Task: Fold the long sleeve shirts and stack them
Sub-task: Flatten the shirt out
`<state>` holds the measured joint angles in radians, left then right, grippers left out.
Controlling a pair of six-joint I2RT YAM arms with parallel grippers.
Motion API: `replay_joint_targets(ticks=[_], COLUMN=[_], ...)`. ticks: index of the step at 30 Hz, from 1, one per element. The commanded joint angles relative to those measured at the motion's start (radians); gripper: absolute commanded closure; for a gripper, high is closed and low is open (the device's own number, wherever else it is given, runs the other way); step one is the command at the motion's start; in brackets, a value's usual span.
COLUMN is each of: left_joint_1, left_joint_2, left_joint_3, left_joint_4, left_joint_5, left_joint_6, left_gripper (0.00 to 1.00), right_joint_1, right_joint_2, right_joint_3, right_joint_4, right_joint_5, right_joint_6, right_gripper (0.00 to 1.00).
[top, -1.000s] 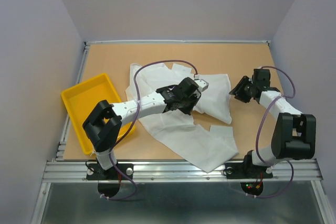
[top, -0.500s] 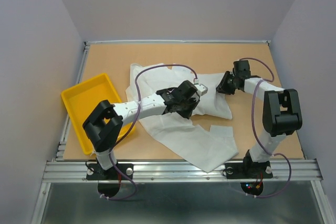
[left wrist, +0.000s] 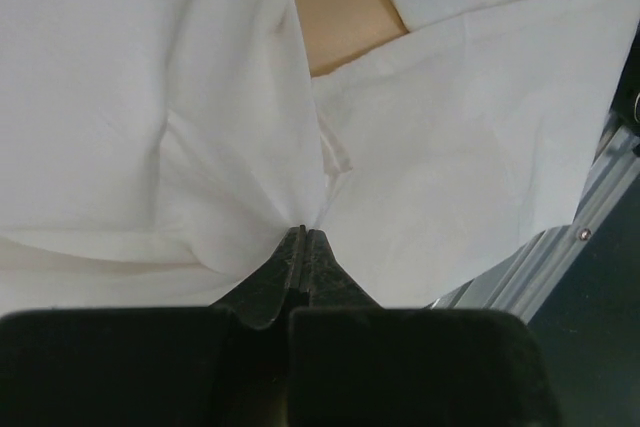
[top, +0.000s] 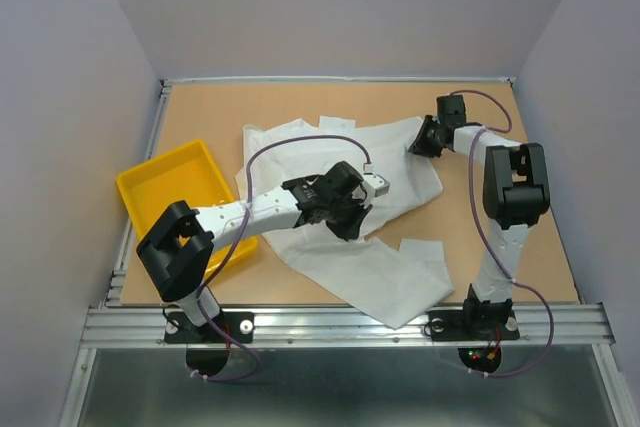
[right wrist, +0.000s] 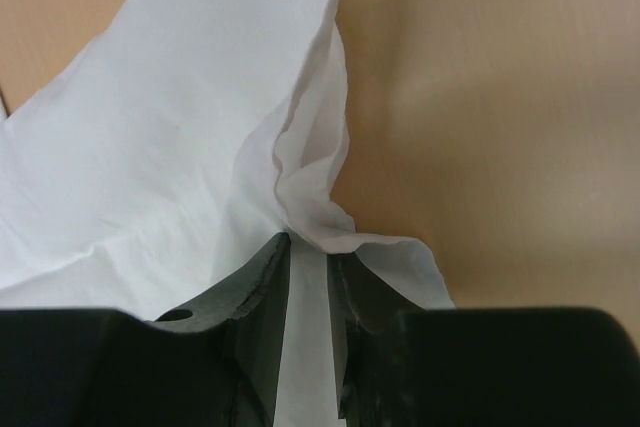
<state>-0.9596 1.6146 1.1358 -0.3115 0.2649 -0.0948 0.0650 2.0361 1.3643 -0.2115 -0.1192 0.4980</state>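
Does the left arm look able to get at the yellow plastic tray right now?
Probably not yet: the left gripper is shut on the thin white long sleeve shirt. The yellow tray lies close beside that arm, unobstructed.

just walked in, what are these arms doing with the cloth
Two robot arms are handling a white shirt lying rumpled on the table. The left hand is shut on a fold near its middle; the right hand is opening at its far right corner. Nothing is neatly folded yet; a yellow tray sits at the left.
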Motion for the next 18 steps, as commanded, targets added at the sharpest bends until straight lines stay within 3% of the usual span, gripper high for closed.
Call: replay_joint_targets(ticks=[1, 8, 13, 18], left_joint_1=[0.002, 0.08, 0.116, 0.122], left_joint_2=[-0.058, -0.159, -0.131, -0.015], left_joint_3=[-0.033, -0.03, 0.016, 0.068], left_joint_4=[-0.014, 0.093, 0.1, 0.078], left_joint_5=[0.114, 0.278, 0.162, 0.128], left_joint_6=[0.047, 0.029, -0.002, -0.048], left_gripper=[1.0, 1.0, 1.0, 1.0], right_joint_1=[-0.01, -0.011, -0.011, -0.004], right_joint_2=[0.049, -0.002, -0.124, -0.373], right_joint_3=[0.134, 0.24, 0.173, -0.092], right_joint_4=[-0.064, -0.14, -0.169, -0.169], right_joint_5=[0.105, 0.179, 0.162, 0.067], right_joint_6=[-0.053, -0.116, -0.108, -0.078], right_gripper=[0.72, 0.69, 0.5, 0.32])
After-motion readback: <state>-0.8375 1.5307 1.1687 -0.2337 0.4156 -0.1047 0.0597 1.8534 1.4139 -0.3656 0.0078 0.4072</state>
